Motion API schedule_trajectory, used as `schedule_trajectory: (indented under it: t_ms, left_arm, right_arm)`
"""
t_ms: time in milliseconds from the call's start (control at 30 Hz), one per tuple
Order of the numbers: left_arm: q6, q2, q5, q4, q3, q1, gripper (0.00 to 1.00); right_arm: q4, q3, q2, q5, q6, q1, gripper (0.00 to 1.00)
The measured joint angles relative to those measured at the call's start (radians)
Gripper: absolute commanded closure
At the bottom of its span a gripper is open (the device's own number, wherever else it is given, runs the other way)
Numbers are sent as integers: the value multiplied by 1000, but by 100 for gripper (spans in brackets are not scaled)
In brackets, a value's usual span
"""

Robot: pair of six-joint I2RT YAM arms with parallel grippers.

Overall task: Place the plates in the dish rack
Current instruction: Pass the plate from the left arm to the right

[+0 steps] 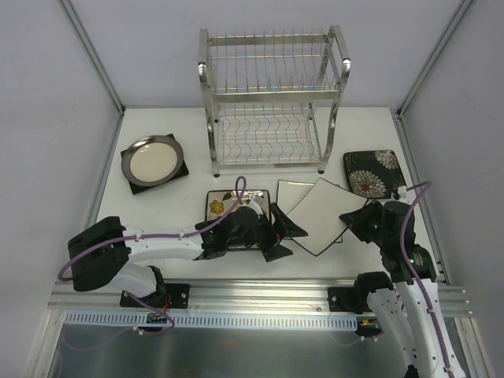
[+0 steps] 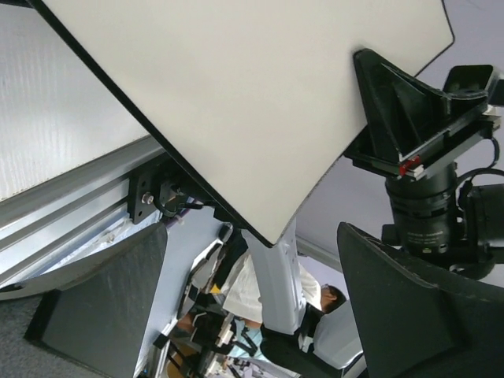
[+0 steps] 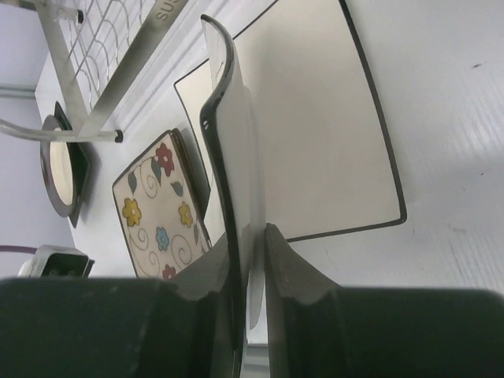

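Grey walls box in a white desk (image 1: 189, 130), where the dish rack (image 1: 272, 102) stands at 12 o'clock in the overhead view, no plate in it yet. The step in hand looks like a handover. The right fingers (image 3: 299, 276) are clamped on the rim of a white plate (image 3: 240, 142), which stands on edge in the right wrist view. Next, I judge, it must travel toward 12 o'clock and stay upright to drop between two rack wires.

The left fingers (image 2: 394, 102) are spread apart. Their wrist view shows the plate's broad face beside one of them, but I cannot tell whether it touches.

Only the overhead view places a round plate (image 1: 150, 160) at 10 o'clock and a dark flowered plate (image 1: 372, 173) at 2 o'clock. All three views show the grip itself, the right wrist view with a second white plate (image 3: 331, 134) lying flat and a cream flowered plate (image 3: 157, 209) beyond.
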Motion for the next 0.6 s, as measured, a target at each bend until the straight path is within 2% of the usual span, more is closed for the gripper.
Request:
schedule_trajectory:
  t_ms: [167,333,600]
  left_arm:
    - [45,-51,-14,-24,-29,3,7]
    - [157,-122,-23,-116,-29,43,4]
    - [399,-245,-21,-322,-1,237,4]
  right_arm:
    - [-63,143,50,-19,-103,0,100]
    - [-100,282,94,-53,-194,0,99]
    - [-143,470,192,-129,-284,0,99]
